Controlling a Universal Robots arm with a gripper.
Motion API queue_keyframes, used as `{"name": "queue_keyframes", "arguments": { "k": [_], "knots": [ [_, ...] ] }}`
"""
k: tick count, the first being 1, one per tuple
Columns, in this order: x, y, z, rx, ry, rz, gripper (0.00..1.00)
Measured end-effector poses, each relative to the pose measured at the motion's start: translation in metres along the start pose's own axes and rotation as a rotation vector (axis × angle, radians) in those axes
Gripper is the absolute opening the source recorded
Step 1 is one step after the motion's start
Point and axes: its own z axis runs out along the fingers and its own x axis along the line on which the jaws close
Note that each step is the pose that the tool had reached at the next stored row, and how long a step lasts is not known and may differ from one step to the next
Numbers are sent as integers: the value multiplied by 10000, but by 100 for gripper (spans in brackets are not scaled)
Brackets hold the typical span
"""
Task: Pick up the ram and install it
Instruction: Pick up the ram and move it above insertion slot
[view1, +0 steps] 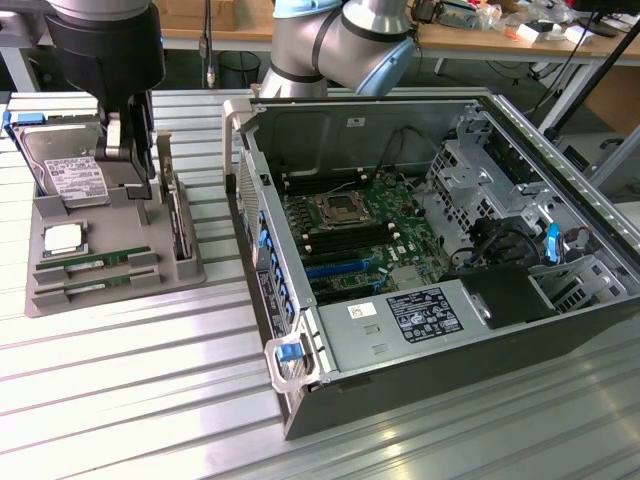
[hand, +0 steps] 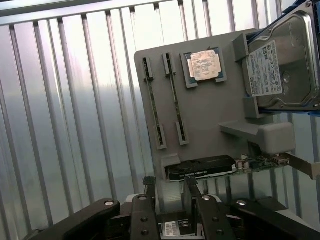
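Note:
Two ram sticks lie side by side in slots of the grey tray, thin and green: one ram stick and a second ram stick. My gripper hangs over the tray's far part, between the hard drive and the upright card, a short way from the sticks. Its fingers stand open with nothing between them. The motherboard lies inside the open computer case at the exterior view's right.
The tray also carries a hard drive, a processor chip and a wider card standing on edge. The ribbed metal table extends in front of the tray and case.

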Motion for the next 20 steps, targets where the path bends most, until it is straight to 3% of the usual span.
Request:
{"name": "queue_keyframes", "arguments": {
  "k": [20],
  "knots": [
    [7,-1,163,0,1,-7,36]
  ]
}}
